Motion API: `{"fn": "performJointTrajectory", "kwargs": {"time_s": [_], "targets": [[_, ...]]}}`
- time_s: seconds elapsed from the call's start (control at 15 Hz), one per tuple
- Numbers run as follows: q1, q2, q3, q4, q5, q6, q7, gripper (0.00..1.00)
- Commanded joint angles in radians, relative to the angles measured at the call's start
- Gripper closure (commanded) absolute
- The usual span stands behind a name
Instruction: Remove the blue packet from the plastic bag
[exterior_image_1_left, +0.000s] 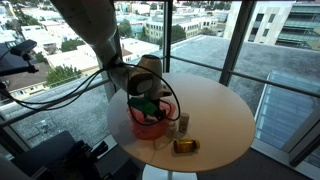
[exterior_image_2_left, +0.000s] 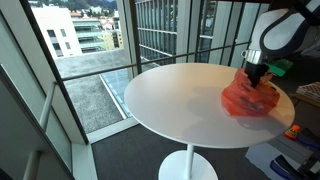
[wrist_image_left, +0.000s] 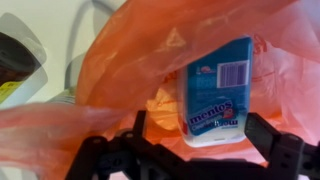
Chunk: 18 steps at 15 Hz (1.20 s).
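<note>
The blue Mentos packet (wrist_image_left: 215, 90) lies face up inside the orange plastic bag (wrist_image_left: 120, 70), with the bag film around and behind it. My gripper (wrist_image_left: 200, 130) straddles the packet's lower end. The right finger is at the packet's edge, and a gap shows between the left finger and the packet, so the jaws look open. In both exterior views the gripper (exterior_image_1_left: 148, 100) (exterior_image_2_left: 256, 72) reaches down into the top of the bag (exterior_image_1_left: 150, 124) (exterior_image_2_left: 250, 100) on the round white table (exterior_image_1_left: 215, 110) (exterior_image_2_left: 170, 100). The packet is hidden in those views.
A small bottle (exterior_image_1_left: 183, 122) and a yellow-brown item (exterior_image_1_left: 185, 146) lie on the table beside the bag, near the table's edge. Window glass and a railing stand behind the table. A dark object (wrist_image_left: 12, 60) shows at the left edge of the wrist view.
</note>
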<state>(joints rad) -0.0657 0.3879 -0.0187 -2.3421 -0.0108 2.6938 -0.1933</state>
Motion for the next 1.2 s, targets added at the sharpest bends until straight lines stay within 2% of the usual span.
{"fn": "performJointTrajectory", "kwargs": {"time_s": [0.0,1.13], "targets": [[-0.012,0.021,0.001,0.033,-0.008,0.010,0.006,0.00],[-0.031,0.022,0.009,0.049,-0.001,0.005,-0.008,0.00]]}}
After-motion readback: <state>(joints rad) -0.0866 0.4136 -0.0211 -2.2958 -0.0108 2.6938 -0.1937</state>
